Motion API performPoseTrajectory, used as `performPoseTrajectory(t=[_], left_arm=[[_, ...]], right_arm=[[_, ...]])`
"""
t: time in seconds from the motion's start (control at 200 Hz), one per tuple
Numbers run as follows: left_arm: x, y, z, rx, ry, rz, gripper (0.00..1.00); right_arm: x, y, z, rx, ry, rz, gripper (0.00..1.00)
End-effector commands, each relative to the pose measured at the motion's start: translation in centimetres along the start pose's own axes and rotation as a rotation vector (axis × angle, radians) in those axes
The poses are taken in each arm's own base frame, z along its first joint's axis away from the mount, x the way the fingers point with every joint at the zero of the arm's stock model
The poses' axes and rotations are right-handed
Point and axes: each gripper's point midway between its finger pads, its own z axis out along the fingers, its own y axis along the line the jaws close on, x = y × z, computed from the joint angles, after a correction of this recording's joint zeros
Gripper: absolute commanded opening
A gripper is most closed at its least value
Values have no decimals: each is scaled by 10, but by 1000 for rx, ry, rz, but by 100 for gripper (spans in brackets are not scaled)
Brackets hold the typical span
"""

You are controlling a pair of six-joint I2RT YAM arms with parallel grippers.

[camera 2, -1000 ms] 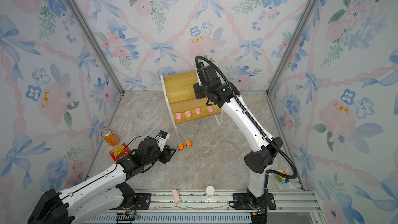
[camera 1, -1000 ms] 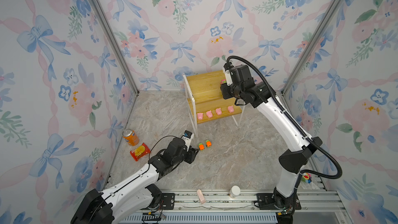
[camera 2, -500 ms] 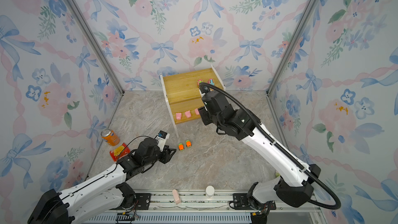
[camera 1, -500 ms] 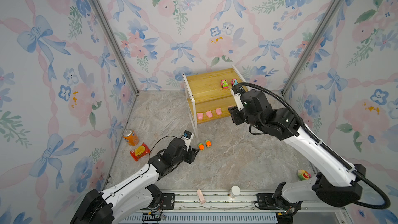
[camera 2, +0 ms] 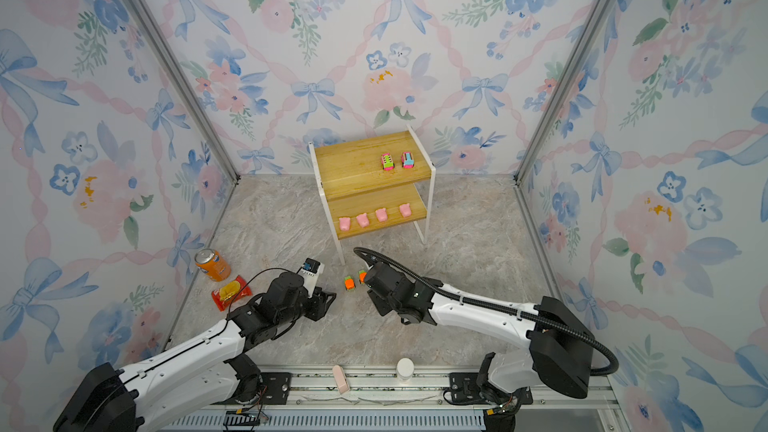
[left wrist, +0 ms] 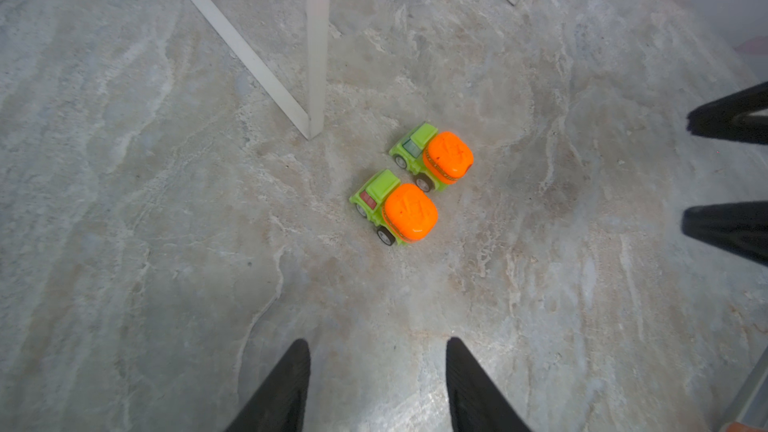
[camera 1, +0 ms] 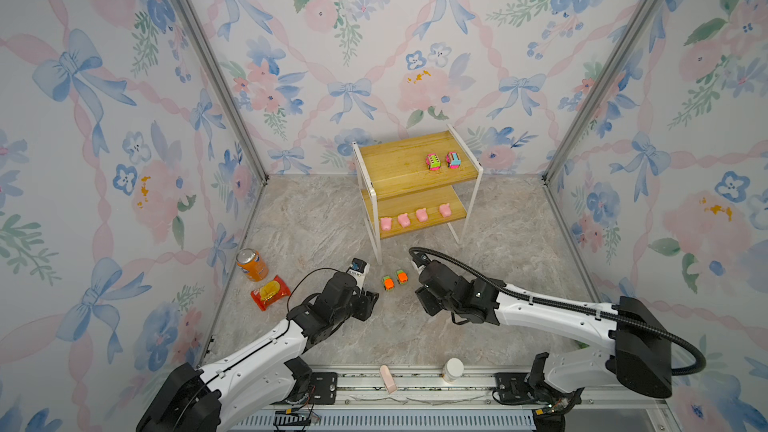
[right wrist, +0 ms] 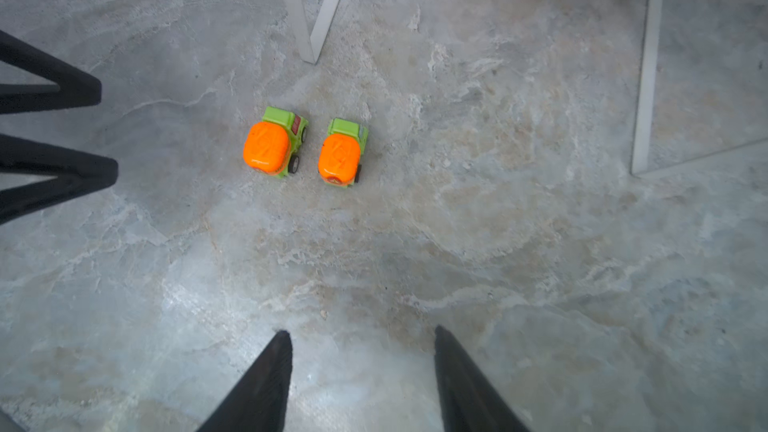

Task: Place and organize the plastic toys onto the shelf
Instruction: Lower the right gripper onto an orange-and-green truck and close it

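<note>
Left wrist view: shelf leg [left wrist: 316, 43] stood just beside two orange-and-green cars [left wrist: 409, 211], upright, side by side; left gripper [left wrist: 378, 340] and right gripper [right wrist: 360, 330] gaped, empty.

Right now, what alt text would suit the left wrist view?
Two orange-and-green cars stand side by side on a grey marbled floor, close to a white shelf leg. The left hand is open and empty, short of them; the right hand, also open, shows off to the side.
</note>
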Motion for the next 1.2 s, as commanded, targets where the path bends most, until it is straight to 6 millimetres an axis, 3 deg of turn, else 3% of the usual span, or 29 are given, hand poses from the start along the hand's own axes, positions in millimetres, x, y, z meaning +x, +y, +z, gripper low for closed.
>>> performPoseTrajectory(t=[0.0, 0.165, 0.28, 0.305, 0.51, 1.195], left_arm=[[-3, 6, -1, -22, -27, -33, 54], [-2, 7, -1, -23, -32, -35, 54], [-1, 7, 0, -27, -29, -32, 54], [-2, 7, 0, -27, -29, -32, 54], [-1, 8, 4, -31, -20, -27, 54], [-1, 10, 4, -28, -27, -31, 54]], right_arm=[[-32, 21, 11, -55, -84, 26, 57], [-35, 27, 38, -72, -29, 28, 57], [-42, 21, 44, -74, -34, 54, 57], [-35, 20, 54, -65, -10, 49, 57], [-31, 16, 75, -80, -10, 73, 55], [-35, 5, 111, -42, 4, 99, 47]])
